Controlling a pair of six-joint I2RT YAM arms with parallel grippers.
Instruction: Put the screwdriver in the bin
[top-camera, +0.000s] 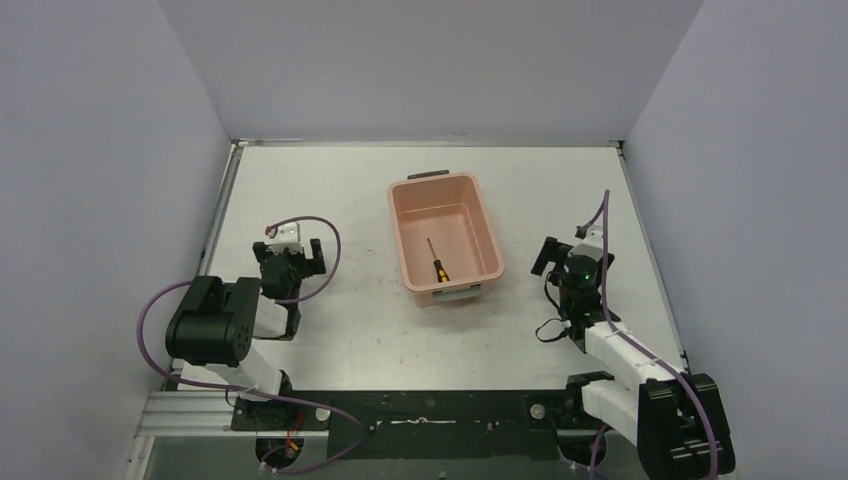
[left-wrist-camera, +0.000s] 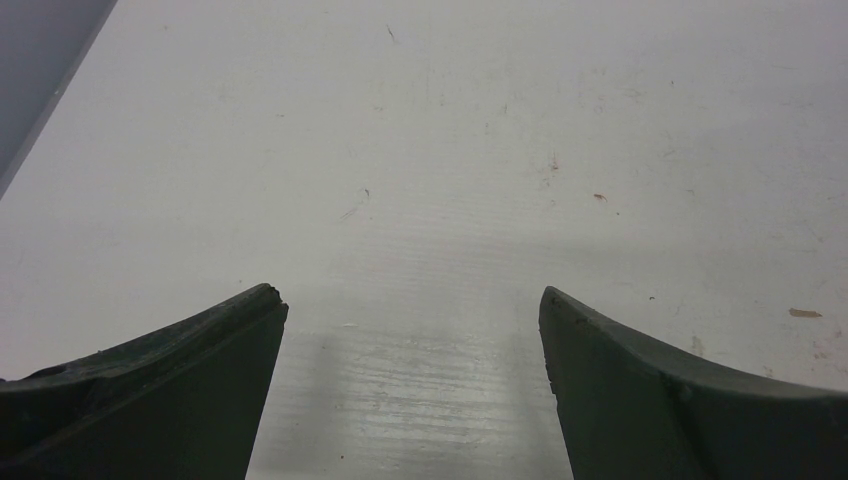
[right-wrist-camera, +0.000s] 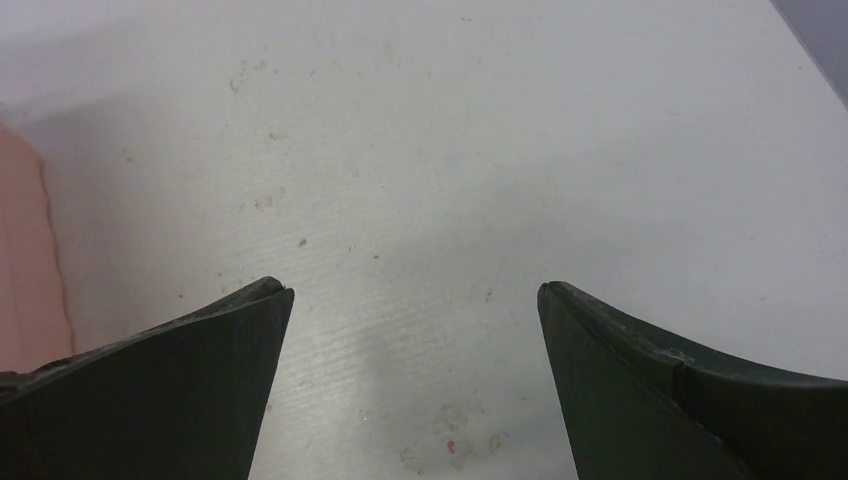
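Note:
The salmon-pink bin (top-camera: 480, 216) stands in the middle of the table, its dark handle at the far short end and a pale label at the near end. The screwdriver (top-camera: 437, 262) lies inside it on the floor of the bin, orange-yellow handle end nearest me. My left gripper (top-camera: 290, 254) is open and empty over bare table, left of the bin; in the left wrist view (left-wrist-camera: 412, 300) only table shows between the jaws. My right gripper (top-camera: 568, 252) is open and empty, right of the bin. A strip of the bin's wall (right-wrist-camera: 25, 260) shows at the left edge of the right wrist view.
Grey walls enclose the table on the left, back and right. The arms' bases and purple cables sit at the near edge on a black rail (top-camera: 440, 410). The white tabletop (top-camera: 350, 330) shows small stains and scratches.

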